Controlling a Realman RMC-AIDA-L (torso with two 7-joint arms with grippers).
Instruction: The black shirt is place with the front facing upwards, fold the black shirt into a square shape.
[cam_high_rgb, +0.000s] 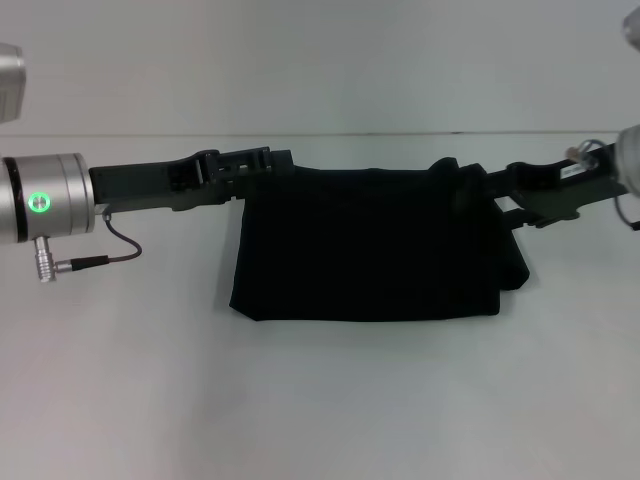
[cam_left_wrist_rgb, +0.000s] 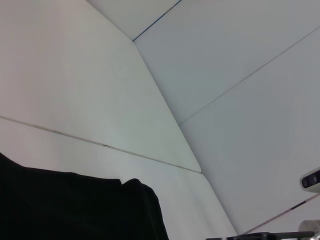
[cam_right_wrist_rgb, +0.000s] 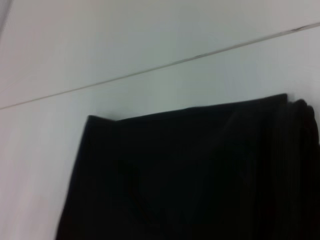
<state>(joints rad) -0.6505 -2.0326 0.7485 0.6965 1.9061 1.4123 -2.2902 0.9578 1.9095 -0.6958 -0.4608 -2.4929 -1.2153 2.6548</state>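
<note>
Black shirt (cam_high_rgb: 365, 245) lying on table, far corners near left gripper (cam_high_rgb: 262, 160) and right gripper (cam_high_rgb: 462, 172); right gripper is open; left gripper's finger closure cannot be told.

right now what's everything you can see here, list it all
black shirt: one, plain black, folded into a wide rectangle in the middle of the table, its far edge lying on the table
table: one, white, under the shirt and filling the near part of the head view
wall: one, white, behind the table
cable: one, dark with a silver plug, hanging from the left arm's wrist
left hand: one, black, at the shirt's far left corner
right hand: one, black, at the shirt's far right corner, where the cloth bunches up
</note>
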